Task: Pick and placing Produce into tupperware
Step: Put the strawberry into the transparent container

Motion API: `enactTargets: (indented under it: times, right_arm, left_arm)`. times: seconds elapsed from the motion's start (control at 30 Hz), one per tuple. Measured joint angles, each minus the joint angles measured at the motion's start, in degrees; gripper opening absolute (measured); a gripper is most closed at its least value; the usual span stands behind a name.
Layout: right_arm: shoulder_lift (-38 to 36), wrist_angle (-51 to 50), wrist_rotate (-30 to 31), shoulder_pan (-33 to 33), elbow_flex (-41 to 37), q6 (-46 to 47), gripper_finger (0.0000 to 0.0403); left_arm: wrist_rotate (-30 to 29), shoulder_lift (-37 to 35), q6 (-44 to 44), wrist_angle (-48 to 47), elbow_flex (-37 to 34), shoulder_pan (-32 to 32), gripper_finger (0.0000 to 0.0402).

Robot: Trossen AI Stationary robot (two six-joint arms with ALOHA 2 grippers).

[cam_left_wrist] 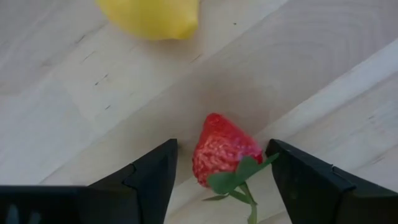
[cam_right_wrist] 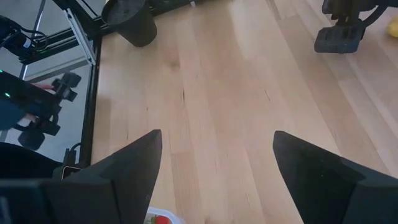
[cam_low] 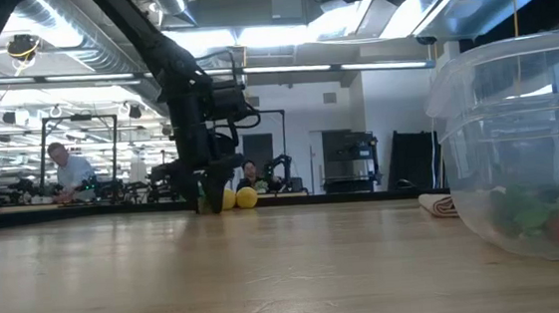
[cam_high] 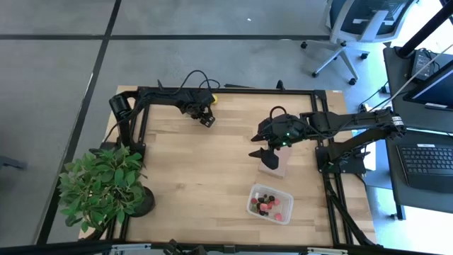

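At the lower left of the high view we note a potted plant (cam_high: 106,188) on the table (cam_high: 198,170) corner; in the upper middle, the left gripper (cam_high: 206,119) is down at the wood, its fingers apart on either side of a red strawberry (cam_left_wrist: 221,155) without clamping it, with a yellow lemon (cam_left_wrist: 152,15) lying just beyond. Right of centre, the right gripper (cam_high: 263,151) hangs with its fingers spread wide and nothing between them, over a flat brown block (cam_high: 272,163). At the lower right we log the clear tupperware (cam_high: 270,203), already holding red and dark produce pieces (cam_high: 267,204).
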Motion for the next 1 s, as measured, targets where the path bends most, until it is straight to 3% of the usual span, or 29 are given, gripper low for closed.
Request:
enactTargets:
  times: [0.57,0.77,1.0]
  right_arm:
    - [0.0,-0.02,-0.02,0.0,0.0,0.26,0.0307]
    - [0.0,-0.02,-0.82,0.0,0.0,0.64,0.0307]
    - [0.0,0.04,-1.05,0.02,0.0,8.96,0.0307]
  left_arm:
    - [-0.01,1.54,1.79,1.0,-0.06,-0.62,0.0143]
    - [0.27,1.55,1.79,0.94,-0.11,-1.11,0.0146]
    - [1.19,0.07,3.32,1.39,-0.29,-1.97,0.0136]
